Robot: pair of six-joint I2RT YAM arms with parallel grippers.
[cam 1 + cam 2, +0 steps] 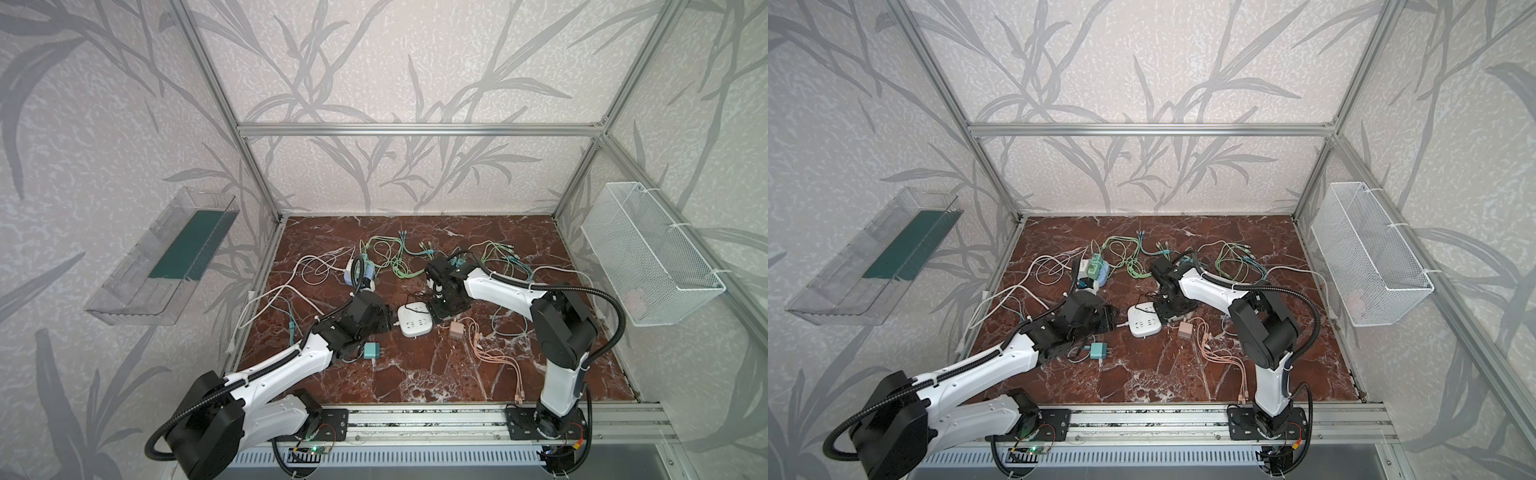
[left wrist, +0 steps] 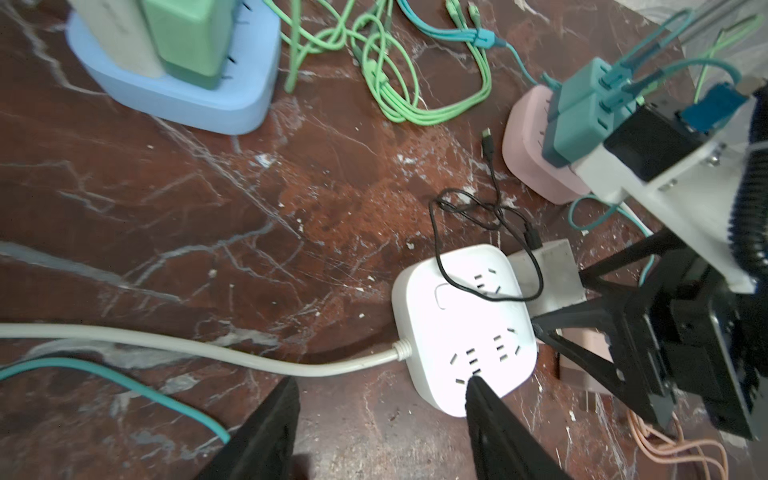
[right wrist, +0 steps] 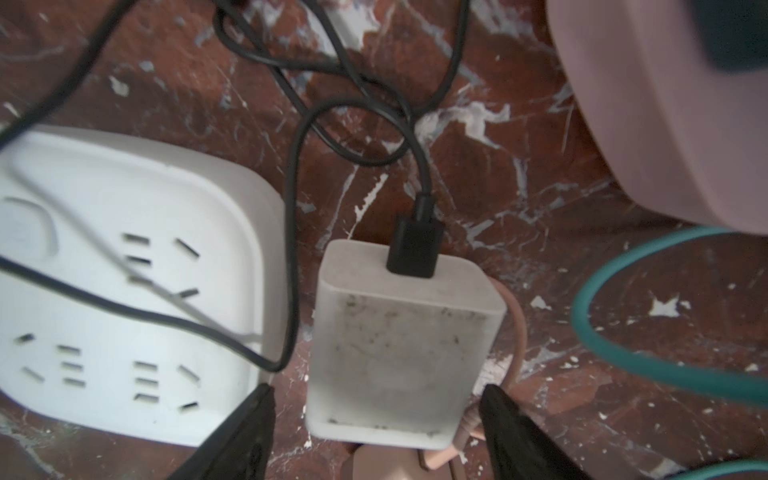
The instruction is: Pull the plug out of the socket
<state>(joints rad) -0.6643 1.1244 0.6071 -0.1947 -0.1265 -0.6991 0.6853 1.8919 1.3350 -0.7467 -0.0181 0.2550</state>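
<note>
Plug (image 3: 399,345) and socket (image 3: 124,282) are apart: we see the white charger block lying on its broad side on the table (image 1: 415,374), near the middle, just beside the white socket on the side facing the table's right edge. Its long axis runs roughly front to rear. The end with the black cable (image 3: 291,249) plugged in points toward the rear edge, and the opposite end, toward the front edge, overlaps a pink adapter (image 3: 386,463). We cannot see its prongs. The cable loops back across the socket's top. The right jaws are spread and straddle the plug's front end, one finger on each side, with a sliver of table showing between each finger and the block, so we read no grip. In both top views the right arm hides the plug. The left jaws are also spread and hold nothing. They sit at the socket's left side, one fingertip (image 2: 478,384) over the socket's corner and the other beside its grey cord (image 2: 208,349). That tip does not touch the socket.
</note>
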